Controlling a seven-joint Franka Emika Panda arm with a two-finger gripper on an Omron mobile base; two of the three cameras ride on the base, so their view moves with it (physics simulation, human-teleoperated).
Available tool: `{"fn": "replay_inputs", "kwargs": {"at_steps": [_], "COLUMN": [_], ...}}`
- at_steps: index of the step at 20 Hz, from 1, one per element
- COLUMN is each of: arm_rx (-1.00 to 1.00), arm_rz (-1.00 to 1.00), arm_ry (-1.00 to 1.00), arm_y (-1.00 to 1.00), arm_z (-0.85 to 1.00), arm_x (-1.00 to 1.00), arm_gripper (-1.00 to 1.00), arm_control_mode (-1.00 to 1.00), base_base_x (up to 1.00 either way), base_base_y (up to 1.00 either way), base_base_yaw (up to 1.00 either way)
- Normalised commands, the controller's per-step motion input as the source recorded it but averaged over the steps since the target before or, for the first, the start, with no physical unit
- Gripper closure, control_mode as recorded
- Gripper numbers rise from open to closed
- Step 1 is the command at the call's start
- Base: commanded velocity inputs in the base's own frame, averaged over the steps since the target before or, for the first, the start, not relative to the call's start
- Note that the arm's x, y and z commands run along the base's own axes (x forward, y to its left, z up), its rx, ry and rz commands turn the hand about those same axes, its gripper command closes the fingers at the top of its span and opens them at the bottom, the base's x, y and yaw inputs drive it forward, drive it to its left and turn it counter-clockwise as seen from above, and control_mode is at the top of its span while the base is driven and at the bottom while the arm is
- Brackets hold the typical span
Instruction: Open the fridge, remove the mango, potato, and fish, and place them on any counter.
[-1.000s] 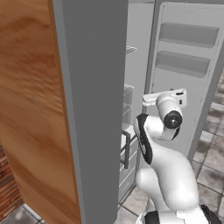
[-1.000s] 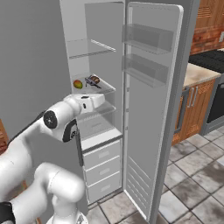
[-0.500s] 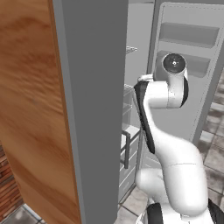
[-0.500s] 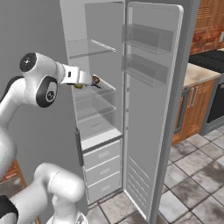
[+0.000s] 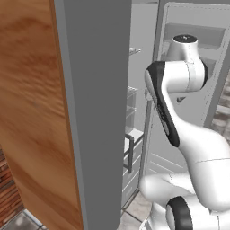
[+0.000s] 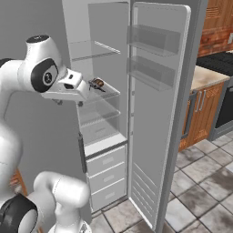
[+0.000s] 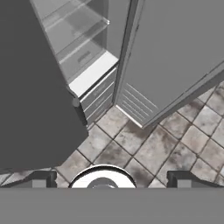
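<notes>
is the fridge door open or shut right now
Open. In the right base view one door of the fridge stands swung wide, baring the white shelves and drawers, with small items on a shelf.

Grey fridge [image 6: 154, 113] with right door wide open; small dark fish [image 6: 97, 84] on middle shelf.

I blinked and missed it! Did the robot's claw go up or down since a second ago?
Yes, up. In the right base view the claw was by the lower shelf of the fridge; now it is by the food shelf.
</notes>
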Motion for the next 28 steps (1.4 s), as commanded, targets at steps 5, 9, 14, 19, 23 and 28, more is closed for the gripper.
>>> {"fn": "replay_inputs", "kwargs": {"at_steps": [5,9,14,19,23,28], "arm_rx": [0.00,0.00,0.00,0.00,0.00,0.00], "arm_rz": [0.03,0.12,0.00,0.00,0.00,0.00], "arm_ry": [0.11,0.04,0.00,0.00,0.00,0.00], "arm_y": [0.00,0.00,0.00,0.00,0.00,0.00], "arm_z": [-1.00,-0.58,0.00,0.00,0.00,0.00], "arm_x": [-0.68,-0.11,0.00,0.00,0.00,0.00], "arm_gripper": [-1.00,-1.00,-1.00,-1.00,-1.00,-1.00], "arm_control_mode": [-1.00,-1.00,1.00,1.00,1.00,1.00], "base_base_x": [0.00,0.00,0.38,0.65,0.44,0.22], "base_base_y": [0.00,0.00,-0.29,-0.74,-0.77,-0.42], "base_base_yaw": [0.00,0.00,0.30,0.54,0.57,0.57]}}
